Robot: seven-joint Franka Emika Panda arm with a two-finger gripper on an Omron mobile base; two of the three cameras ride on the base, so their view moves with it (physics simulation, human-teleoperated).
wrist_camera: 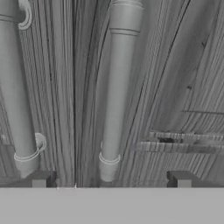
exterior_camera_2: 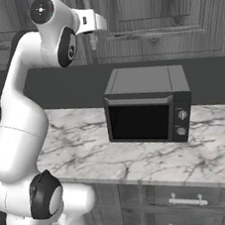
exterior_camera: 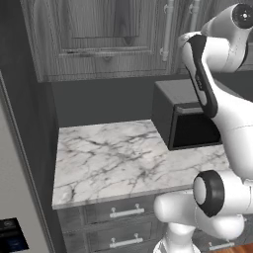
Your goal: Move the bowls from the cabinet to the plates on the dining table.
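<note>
The grey wood-grain cabinet (exterior_camera: 99,29) (exterior_camera_2: 161,8) (wrist_camera: 188,65) hangs above the counter with its panelled doors closed. The bowls are hidden, and the plates and the dining table are out of view. My arm reaches up to where two doors meet, the hand (exterior_camera_2: 92,23) right against the long silver bar handles (exterior_camera: 168,29). In the hand view my gripper (wrist_camera: 110,180) is open, its two fingertips (wrist_camera: 39,179) spread wide. The right-hand handle (wrist_camera: 117,87) runs up between them, very close. The other handle (wrist_camera: 15,87) lies just outside the left tip. Nothing is held.
A black microwave (exterior_camera: 190,118) (exterior_camera_2: 146,105) stands on the marble counter (exterior_camera: 113,158) (exterior_camera_2: 214,152) below the cabinet, under my arm. Grey drawers (exterior_camera: 126,212) with silver pulls sit beneath the counter. A tall pale panel (exterior_camera: 15,188) bounds the left side.
</note>
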